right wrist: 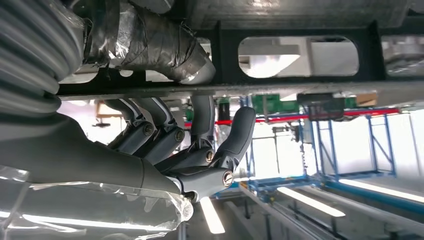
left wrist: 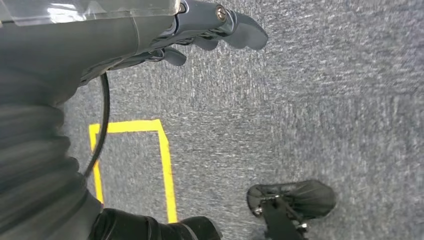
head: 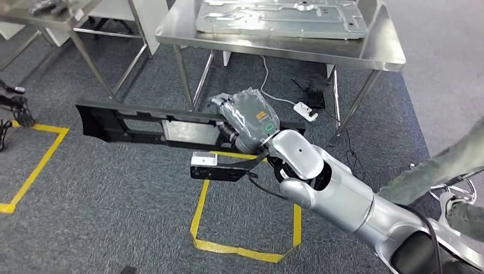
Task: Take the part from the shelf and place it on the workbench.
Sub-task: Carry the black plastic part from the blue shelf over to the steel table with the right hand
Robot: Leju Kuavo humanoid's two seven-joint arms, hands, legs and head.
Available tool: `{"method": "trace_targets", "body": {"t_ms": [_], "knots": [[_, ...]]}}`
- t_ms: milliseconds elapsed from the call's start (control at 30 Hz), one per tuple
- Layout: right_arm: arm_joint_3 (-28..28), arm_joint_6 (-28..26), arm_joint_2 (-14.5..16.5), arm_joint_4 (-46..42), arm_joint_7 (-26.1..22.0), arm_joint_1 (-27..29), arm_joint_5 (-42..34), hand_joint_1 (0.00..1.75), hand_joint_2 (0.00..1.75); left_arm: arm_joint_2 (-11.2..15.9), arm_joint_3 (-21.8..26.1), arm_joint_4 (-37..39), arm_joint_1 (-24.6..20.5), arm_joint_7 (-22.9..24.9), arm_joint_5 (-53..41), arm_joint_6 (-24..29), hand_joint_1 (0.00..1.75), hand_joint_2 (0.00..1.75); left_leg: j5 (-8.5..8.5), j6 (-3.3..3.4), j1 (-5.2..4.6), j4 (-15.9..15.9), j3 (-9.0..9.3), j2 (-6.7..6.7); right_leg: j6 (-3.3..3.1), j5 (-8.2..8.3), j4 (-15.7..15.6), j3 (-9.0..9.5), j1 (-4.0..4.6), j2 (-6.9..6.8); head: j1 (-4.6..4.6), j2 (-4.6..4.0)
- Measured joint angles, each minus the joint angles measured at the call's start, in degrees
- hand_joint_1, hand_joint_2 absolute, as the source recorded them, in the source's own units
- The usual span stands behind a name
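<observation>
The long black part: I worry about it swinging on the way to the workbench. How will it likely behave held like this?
The long black part holds straight in the air, so it looks stiff. The right hand grips it near one end, so the far end may dip or swing. Its open cut-outs suggest it is fairly light for its length.

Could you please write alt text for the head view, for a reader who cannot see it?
The robot's right hand grips a long black part, holding it level above grey carpet in front of a steel workbench that bears a grey metal panel. Yellow tape squares mark the floor, and a person's trouser leg enters at the right edge.
</observation>
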Motion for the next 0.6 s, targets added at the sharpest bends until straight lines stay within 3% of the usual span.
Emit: {"method": "trace_targets", "body": {"t_ms": [67, 100, 133, 200, 233, 300, 433, 500, 567, 600], "knots": [[0.0, 0.4, -0.1, 0.0, 0.5, 0.4, -0.2, 1.75, 1.75, 0.0, -0.1, 0.0, -0.1, -0.8, 0.5, 0.1, 0.00, 1.75, -0.22, 0.36, -0.01, 0.1, 0.20, -0.66, 0.05, -2.20, 7.2, -4.18, -0.02, 1.19, 0.07, 0.01], [0.0, 0.6, -0.2, 0.0, 0.7, 0.6, -0.2, 1.75, 1.75, 0.0, -0.2, 0.0, -0.2, -1.1, 0.7, 0.1, 0.00, 1.75, -0.33, 0.42, -0.02, 0.1, 0.31, -1.04, 0.03, -1.89, 8.6, -5.37, -0.03, 1.32, 0.07, 0.01], [0.0, 0.7, -0.3, 0.0, 0.8, 0.8, -0.2, 1.75, 1.75, 0.0, -0.3, 0.0, -0.1, -1.3, 0.8, 0.1, 0.00, 1.75, -0.48, 0.41, -0.03, 0.3, 0.43, -1.41, -0.05, -0.46, 7.8, -5.49, -0.05, 1.36, 0.10, 0.01], [0.0, 0.7, -0.5, -0.1, 0.9, 0.8, -0.2, 1.75, 1.75, 0.0, -0.3, 0.0, -0.1, -1.5, 0.9, 0.2, 0.00, 1.75, -0.90, 0.17, -0.01, 0.6, 0.75, -2.09, -0.38, 4.08, 0.9, -3.00, -0.10, 1.44, 0.15, 0.00], [0.0, 0.7, -0.5, -0.2, 1.0, 0.7, -0.2, 1.75, 1.75, 0.0, -0.3, 0.0, -0.1, -1.5, 0.9, 0.2, 0.00, 1.75, -1.11, -0.03, -0.07, 0.8, 0.83, -2.31, -0.55, 5.60, -2.6, -1.54, -0.07, 1.59, 0.17, 0.00], [0.0, 0.7, -0.5, -0.4, 1.0, 0.6, -0.2, 1.75, 1.75, 0.0, -0.3, 0.0, -0.1, -1.7, 1.0, 0.3, 0.00, 1.75, -1.30, -0.57, -0.20, 1.1, 0.65, -2.60, -0.91, 6.47, -6.3, 0.06, 0.01, 1.89, 0.14, 0.00], [0.0, 1.0, -0.6, -0.7, 1.4, 0.5, -0.2, 1.75, 1.75, 0.1, -0.3, 0.0, 0.0, -3.0, 1.6, 1.2, 0.00, 1.75, -1.85, -1.64, -0.07, 1.8, 0.13, -2.40, -1.87, 6.69, -7.0, 0.38, -0.03, 1.97, 0.06, 0.00], [0.0, 2.0, -0.6, -0.8, 1.8, 0.3, -0.8, 1.75, 1.75, 0.1, -0.3, 0.0, 0.0, -4.7, 2.2, 2.3, 0.00, 1.75, -4.62, -2.25, 0.10, 6.6, -2.01, -1.88, -2.32, 6.84, -7.3, 0.57, -0.23, 1.87, -0.13, 0.01], [0.0, 4.0, -0.6, -1.0, 2.4, 0.2, -3.3, 1.75, 1.75, 0.1, -0.3, 0.0, 0.0, -6.7, 3.0, 4.1, 0.00, 1.75, -7.69, -2.63, 0.22, 14.1, -5.56, -1.58, -2.52, 6.78, -7.3, 0.59, -0.16, 1.82, -0.30, 0.01], [0.0, 5.1, -0.6, -1.0, 2.7, 0.2, -5.2, 1.75, 1.75, 0.1, -0.2, 0.0, 0.0, -7.5, 3.3, 5.0, 0.00, 1.75, -8.09, -2.68, 0.24, 16.4, -6.73, -1.52, -2.56, 6.74, -7.3, 0.62, -0.12, 1.80, -0.28, 0.00]]}}
